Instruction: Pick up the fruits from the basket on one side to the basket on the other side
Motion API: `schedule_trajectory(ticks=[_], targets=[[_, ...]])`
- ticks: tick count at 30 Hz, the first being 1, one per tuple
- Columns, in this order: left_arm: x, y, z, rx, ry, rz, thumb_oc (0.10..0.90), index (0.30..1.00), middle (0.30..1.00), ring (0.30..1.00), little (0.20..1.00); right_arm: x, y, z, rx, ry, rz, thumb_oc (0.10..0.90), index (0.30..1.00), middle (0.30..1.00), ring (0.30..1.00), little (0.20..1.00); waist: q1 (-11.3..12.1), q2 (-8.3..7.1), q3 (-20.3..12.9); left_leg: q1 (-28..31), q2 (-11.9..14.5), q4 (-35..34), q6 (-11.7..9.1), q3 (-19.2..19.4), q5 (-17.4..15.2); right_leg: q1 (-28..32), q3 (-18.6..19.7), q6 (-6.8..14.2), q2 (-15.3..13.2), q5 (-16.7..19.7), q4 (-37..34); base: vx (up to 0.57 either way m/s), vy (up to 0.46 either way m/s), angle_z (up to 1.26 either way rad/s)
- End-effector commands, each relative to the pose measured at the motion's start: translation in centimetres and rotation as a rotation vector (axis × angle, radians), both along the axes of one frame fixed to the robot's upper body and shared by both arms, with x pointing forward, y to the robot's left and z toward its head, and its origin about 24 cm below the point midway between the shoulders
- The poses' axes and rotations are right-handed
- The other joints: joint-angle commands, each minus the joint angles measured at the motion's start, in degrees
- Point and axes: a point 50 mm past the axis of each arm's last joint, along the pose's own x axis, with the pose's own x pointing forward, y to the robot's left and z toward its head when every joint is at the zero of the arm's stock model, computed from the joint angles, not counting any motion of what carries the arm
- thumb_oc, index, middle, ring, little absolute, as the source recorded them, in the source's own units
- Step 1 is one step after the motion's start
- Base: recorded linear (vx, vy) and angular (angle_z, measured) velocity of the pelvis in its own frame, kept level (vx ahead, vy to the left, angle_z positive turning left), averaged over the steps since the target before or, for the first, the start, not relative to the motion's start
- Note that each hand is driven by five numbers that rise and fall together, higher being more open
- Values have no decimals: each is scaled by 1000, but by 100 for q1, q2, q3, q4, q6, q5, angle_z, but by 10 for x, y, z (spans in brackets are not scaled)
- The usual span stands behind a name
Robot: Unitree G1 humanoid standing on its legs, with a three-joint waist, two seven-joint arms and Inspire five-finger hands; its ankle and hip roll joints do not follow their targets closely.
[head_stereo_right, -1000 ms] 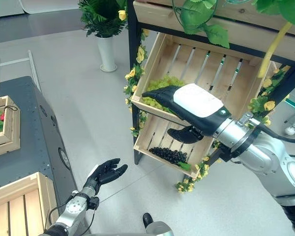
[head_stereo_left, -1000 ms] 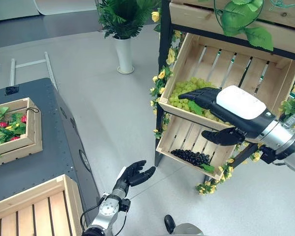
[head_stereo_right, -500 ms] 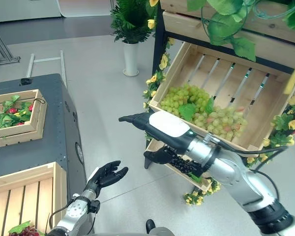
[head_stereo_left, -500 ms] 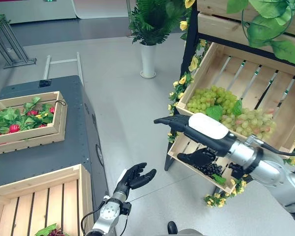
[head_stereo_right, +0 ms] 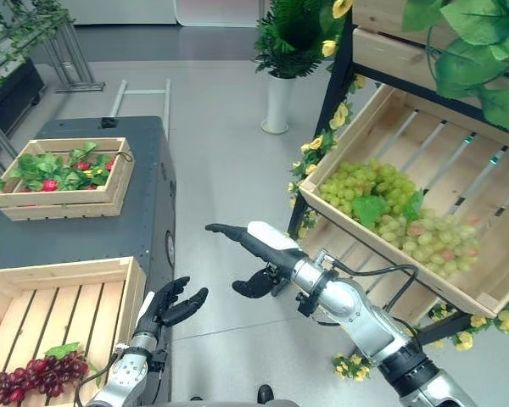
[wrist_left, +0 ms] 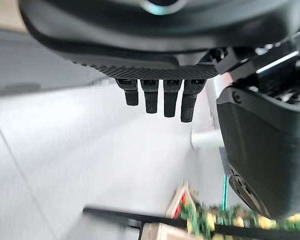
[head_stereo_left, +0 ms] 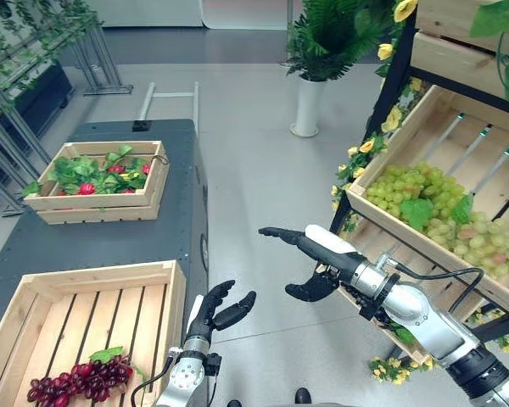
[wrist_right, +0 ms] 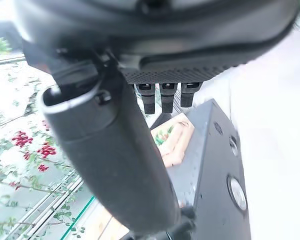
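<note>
I am holding the right hand (head_stereo_left: 316,254) spread and empty between the green grape crate (head_stereo_left: 424,203) behind it and the near crate (head_stereo_left: 85,284) holding red grapes (head_stereo_left: 76,377), left hand (head_stereo_left: 220,309) hanging relaxed, empty beside that crate, since nothing is grasped.

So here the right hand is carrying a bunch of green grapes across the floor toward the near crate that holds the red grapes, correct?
Not quite: the right hand is open and holds nothing, as the left eye view shows. It does hang over the floor between the shelf and the near crate with the red grapes. The green grapes lie in the shelf crate.
</note>
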Motion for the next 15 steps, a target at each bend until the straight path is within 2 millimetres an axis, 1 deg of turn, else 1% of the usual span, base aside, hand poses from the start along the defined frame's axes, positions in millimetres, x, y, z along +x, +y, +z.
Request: schedule_trajectory(ticks=[1,3,4,5,6,7,8,9,10,13,14,15], targets=[[44,1,53,59,-347,-49,800,900,900,900,900,17,5,16,198,-73,-114,800,900,900,900,900,265,115,8,64,-425,56,42,-237,-720,273,-420,-64,140,-535,125,-2,-24,26],[46,4,59,78,-374,-58,800,900,900,900,900,19,2,4,199,-44,-166,800,900,900,900,900,323,132,21,30,-439,56,42,-317,-702,267,-489,-75,128,-551,130,-5,-27,33],[51,5,69,104,-414,-78,800,900,900,900,900,21,-3,-11,196,-10,-240,800,900,900,900,900,403,161,53,-12,-456,56,45,-408,-675,258,-579,-96,110,-580,149,-4,-25,40],[54,6,76,125,-440,-91,800,900,900,900,900,23,-6,-19,199,17,-281,800,900,900,900,900,449,177,79,-32,-467,56,47,-469,-660,258,-632,-107,99,-599,164,-1,-17,36],[54,7,77,131,-447,-93,800,900,900,900,900,23,-7,-20,199,25,-289,800,900,900,900,900,456,180,85,-36,-469,56,47,-483,-657,259,-645,-109,97,-604,167,4,-4,45],[58,10,88,158,-489,-106,800,900,900,900,900,24,-13,-35,216,82,-356,800,900,900,900,900,528,213,135,-61,-479,56,50,-568,-621,238,-725,-129,71,-650,249,1,3,40],[60,12,96,178,-520,-112,800,900,900,900,900,23,-16,-44,220,124,-397,800,900,900,900,900,571,233,171,-78,-484,56,55,-619,-599,218,-784,-143,50,-691,315,-1,6,40],[61,12,98,188,-532,-114,800,900,900,900,900,23,-17,-46,220,142,-407,800,900,900,900,900,584,239,182,-85,-486,63,57,-633,-597,213,-800,-147,44,-702,334,-12,17,27],[63,17,111,208,-580,-117,800,900,900,900,900,18,-22,-61,209,190,-451,800,900,900,900,900,647,274,251,-137,-498,142,69,-709,-595,184,-882,-180,7,-773,466,-12,20,20],[65,22,124,221,-642,-102,800,900,900,900,900,13,-26,-72,184,236,-479,800,900,900,900,900,700,305,322,-207,-523,261,81,-801,-606,151,-960,-211,-31,-845,607,-12,41,27],[66,30,145,248,-734,-83,800,900,900,900,900,5,-33,-82,152,271,-508,800,900,900,900,900,772,328,451,-281,-556,438,86,-915,-626,131,-1070,-263,-79,-934,798,-16,58,27],[65,34,155,274,-782,-72,800,900,900,900,900,3,-37,-86,138,281,-520,800,900,900,900,900,810,334,515,-314,-570,526,82,-968,-638,123,-1125,-288,-100,-983,901,-20,62,36]])
